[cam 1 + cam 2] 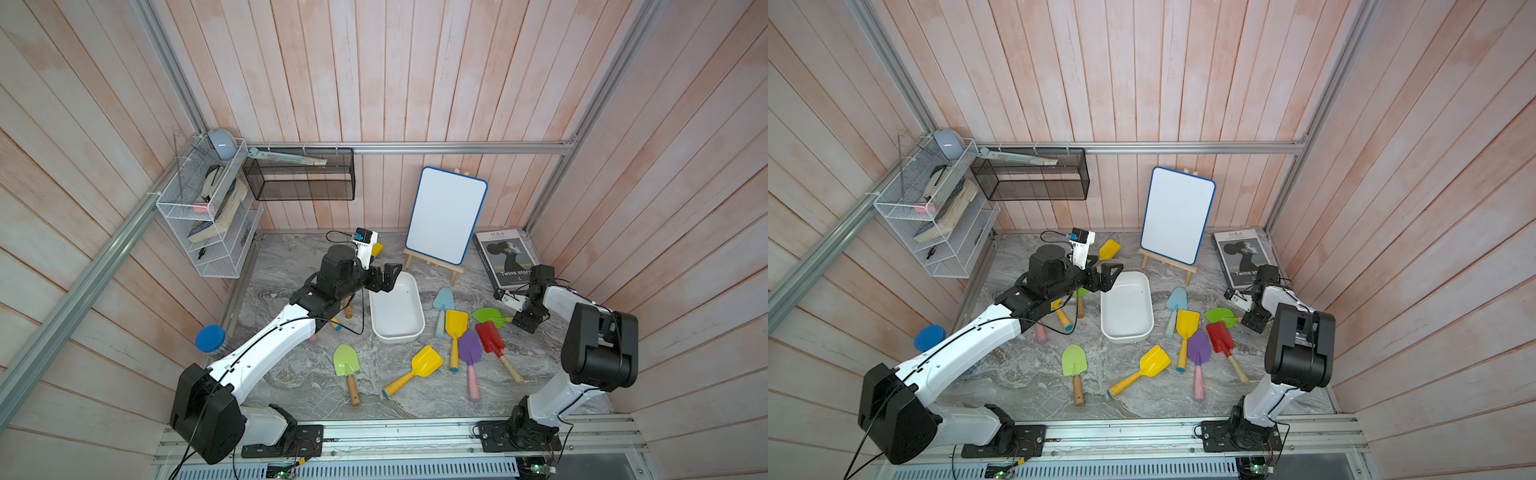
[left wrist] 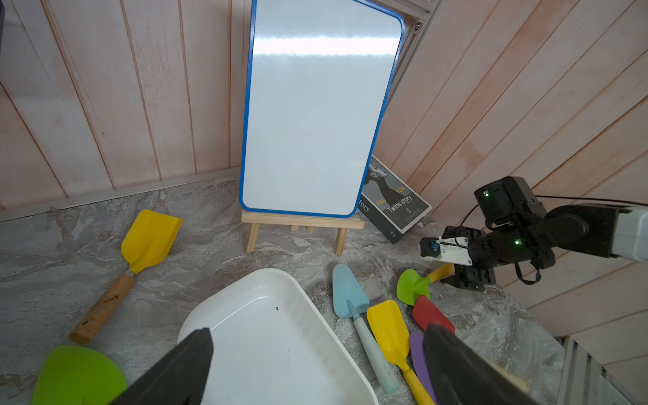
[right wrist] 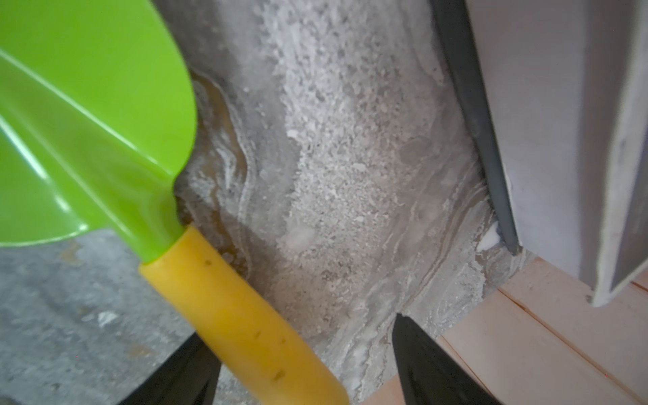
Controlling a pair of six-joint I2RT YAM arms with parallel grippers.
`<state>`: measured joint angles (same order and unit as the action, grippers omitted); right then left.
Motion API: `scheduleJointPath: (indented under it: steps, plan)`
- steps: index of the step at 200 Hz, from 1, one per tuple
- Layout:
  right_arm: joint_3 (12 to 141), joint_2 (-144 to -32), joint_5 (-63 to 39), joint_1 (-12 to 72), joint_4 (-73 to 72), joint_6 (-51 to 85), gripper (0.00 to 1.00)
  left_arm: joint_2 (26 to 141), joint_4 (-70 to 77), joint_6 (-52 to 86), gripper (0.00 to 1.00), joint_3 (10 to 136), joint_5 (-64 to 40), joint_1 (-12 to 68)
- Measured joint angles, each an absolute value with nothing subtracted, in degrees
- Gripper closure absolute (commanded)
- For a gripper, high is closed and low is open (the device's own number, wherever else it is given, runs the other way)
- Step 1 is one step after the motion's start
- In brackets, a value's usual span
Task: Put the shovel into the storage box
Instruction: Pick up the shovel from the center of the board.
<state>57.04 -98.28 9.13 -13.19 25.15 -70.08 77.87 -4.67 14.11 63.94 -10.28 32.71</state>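
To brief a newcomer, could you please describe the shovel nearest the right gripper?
Find the white storage box mid-table; a cluster of shovels lies to its right. Beside the right gripper lies the green shovel, the only green blade with a yellow handle.

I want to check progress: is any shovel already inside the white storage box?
No: the white storage box shows only its bare floor, and the light blue shovel lies outside, beside it.

The only legible print is on the black-and-white book (image 1: 505, 257), right of centre in both top views: "ALILA" across the cover's top and "Twins story" in white lower down. In the left wrist view, right of centre, the book (image 2: 394, 205) again shows "Twins story". Above it are orange letters of which only "FAS" is clear, and its spine ends in "tory".
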Motion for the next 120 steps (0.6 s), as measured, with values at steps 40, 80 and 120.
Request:
scheduleJointPath:
  steps: [40, 80, 120]
  plan:
    - [57.0, -98.9, 8.6, -13.2, 24.1, -69.5, 0.46, 78.0, -4.7, 14.1, 0.0, 64.1, -10.4, 32.7]
    - [55.6, -98.1, 7.4, -13.2, 23.5, -68.4, 0.58, 78.0, -4.7, 14.2, 0.0, 64.1, -10.9, 32.7]
    - [53.9, -96.7, 6.6, -12.4, 24.1, -67.4, 0.71, 77.9, -4.7, 14.4, 0.0, 64.1, -11.7, 32.7]
